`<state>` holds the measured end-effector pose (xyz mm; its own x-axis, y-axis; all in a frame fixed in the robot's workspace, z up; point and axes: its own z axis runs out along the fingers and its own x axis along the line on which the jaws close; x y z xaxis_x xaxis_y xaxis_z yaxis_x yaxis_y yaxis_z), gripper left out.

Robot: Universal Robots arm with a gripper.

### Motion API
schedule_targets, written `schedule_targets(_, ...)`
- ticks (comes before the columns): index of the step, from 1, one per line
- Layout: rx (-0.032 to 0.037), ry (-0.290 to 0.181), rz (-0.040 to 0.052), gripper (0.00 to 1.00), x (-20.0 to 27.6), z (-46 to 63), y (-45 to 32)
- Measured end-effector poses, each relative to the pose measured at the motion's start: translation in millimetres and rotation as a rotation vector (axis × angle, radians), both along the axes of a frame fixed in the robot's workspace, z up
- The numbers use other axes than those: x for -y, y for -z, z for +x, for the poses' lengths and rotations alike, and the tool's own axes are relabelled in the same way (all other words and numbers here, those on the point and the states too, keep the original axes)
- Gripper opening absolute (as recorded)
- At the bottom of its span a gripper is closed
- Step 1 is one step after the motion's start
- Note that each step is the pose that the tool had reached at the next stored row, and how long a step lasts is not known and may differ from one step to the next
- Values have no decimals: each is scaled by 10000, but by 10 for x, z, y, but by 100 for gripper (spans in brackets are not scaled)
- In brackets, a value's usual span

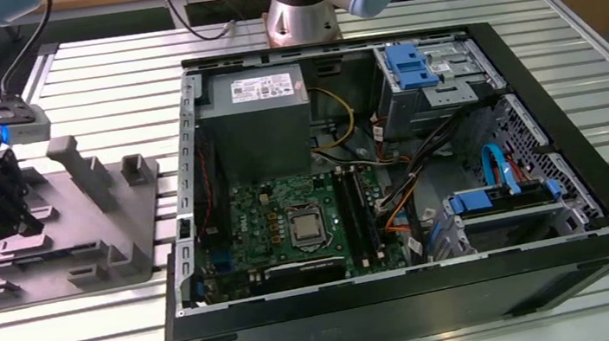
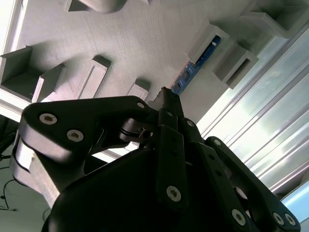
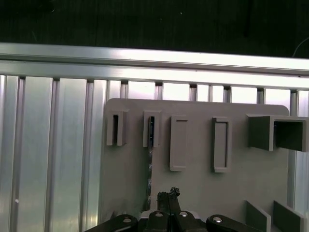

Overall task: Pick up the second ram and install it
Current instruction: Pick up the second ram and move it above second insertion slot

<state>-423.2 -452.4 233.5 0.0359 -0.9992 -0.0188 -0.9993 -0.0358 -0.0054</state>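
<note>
**Tool poised over the tray, ram in its holder**

The tool is being held low over the grey tray at the exterior view's left, well apart from the open case. The tray and the case are both being carried by the slatted metal surface.

In both wrist views the fingers are being shown pressed together at their tips, with nothing seen pinched between them: the tool is pointing down at the tray, and the tool is sitting just above its grey plate.

The ram is being kept in the tray, on edge, one end tucked into a raised holder and the other end reaching to just beside the fingertips. Whether they are touching it cannot be told. In the first wrist view the ram is being seen edge-on as a dark strip in the second holder of the row.

Inside the case, the motherboard is lying flat, with the arm's base standing behind the case.
</note>
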Motion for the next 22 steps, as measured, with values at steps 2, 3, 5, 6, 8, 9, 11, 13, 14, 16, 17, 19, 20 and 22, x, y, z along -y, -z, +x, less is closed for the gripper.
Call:
schedule_targets(2, -1, -11, -1, 10, 0, 0, 0)
schedule_targets(3, 0, -11, 0, 10, 0, 0, 1)
schedule_targets(5, 0, 62, 1, 10, 0, -1, 4)
schedule_targets(6, 2, 109, -10, 10, 2, 0, 7)
schedule_targets(8, 3, 125, -171, 10, 12, 0, 7)
schedule_targets(9, 4, 125, -279, 10, 23, 0, 8)
schedule_targets(11, 1, 84, -325, 10, 39, -1, 8)
schedule_targets(13, 3, 16, -325, 10, 63, -3, 12)
schedule_targets(14, 5, -3, -315, 10, 75, -4, 14)
schedule_targets(16, 5, -21, -263, 10, 100, -5, 17)
schedule_targets(17, 5, -30, -256, 10, 118, -5, 18)
schedule_targets(19, 5, -32, -239, 10, 164, -6, 27)
schedule_targets(20, 5, -32, -235, 10, 181, -6, 37)
schedule_targets(22, 5, -32, -226, 10, 202, -5, 66)
